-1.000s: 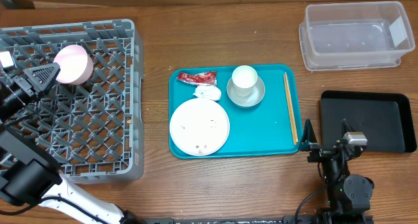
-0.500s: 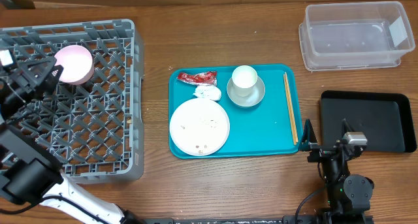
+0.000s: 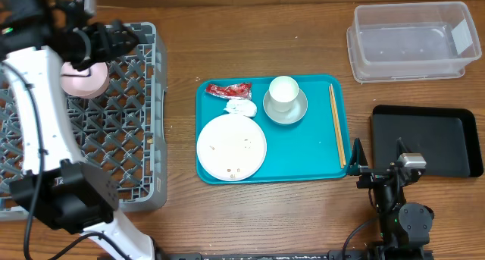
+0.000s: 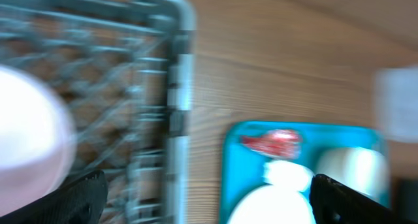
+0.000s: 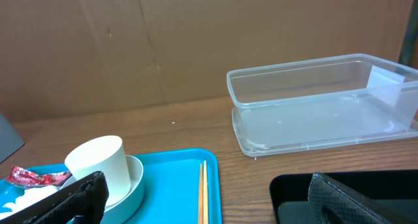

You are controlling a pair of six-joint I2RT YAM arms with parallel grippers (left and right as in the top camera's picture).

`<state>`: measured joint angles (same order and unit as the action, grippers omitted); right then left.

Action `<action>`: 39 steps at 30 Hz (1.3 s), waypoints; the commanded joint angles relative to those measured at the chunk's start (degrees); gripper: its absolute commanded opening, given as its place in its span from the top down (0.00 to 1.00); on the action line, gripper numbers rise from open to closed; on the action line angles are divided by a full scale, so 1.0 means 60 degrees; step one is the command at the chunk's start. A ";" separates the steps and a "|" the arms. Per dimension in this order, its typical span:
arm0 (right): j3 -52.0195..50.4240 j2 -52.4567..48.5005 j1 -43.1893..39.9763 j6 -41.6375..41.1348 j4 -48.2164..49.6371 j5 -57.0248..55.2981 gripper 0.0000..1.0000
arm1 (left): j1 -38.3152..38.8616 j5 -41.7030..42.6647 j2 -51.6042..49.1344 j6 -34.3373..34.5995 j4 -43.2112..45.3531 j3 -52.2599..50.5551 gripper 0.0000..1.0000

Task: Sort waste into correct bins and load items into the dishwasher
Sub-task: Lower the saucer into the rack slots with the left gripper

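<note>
We see the left gripper (image 3: 130,40) leave the small pink bowl (image 3: 85,82). A second ago its fingers were closed on the bowl's left side, low at the far left of the dish rack (image 3: 114,139). Half a second ago they had parted. Now the left arm (image 3: 34,101) is raised across the rack's left part. The gripper points right over the far edge, jaws wide and empty. The bowl lies free, partly hidden by the arm.
</note>
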<state>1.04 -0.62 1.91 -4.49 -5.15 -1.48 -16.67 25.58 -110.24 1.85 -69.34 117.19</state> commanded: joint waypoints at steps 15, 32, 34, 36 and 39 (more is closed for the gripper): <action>-0.0098 0.0076 -0.0025 -0.0036 0.0066 0.0018 0.00 | 0.1315 -0.6353 -0.1574 0.1552 -0.0397 -0.0266 0.37; -0.0098 0.0076 -0.0029 -0.0036 0.0066 0.0018 0.00 | 0.0878 -0.6513 -0.2364 0.1592 -0.0393 -0.0284 0.38; -0.0098 0.0076 -0.0025 -0.0036 0.0066 0.0018 0.00 | 0.0878 -0.6513 -0.2364 0.1592 -0.0393 -0.0313 0.46; -0.0098 0.0076 -0.0025 -0.0036 0.0066 0.0018 0.00 | 0.0878 -0.6513 -0.2364 0.1592 -0.0346 -0.0401 0.54; -0.0098 0.0076 -0.0029 -0.0040 0.0066 0.0018 0.00 | 0.0878 -0.6517 -0.2364 0.1592 -0.0109 -0.0710 0.61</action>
<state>1.06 -0.62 1.91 -4.49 -5.15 -1.45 -11.35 -12.71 -123.76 10.72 -71.05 115.24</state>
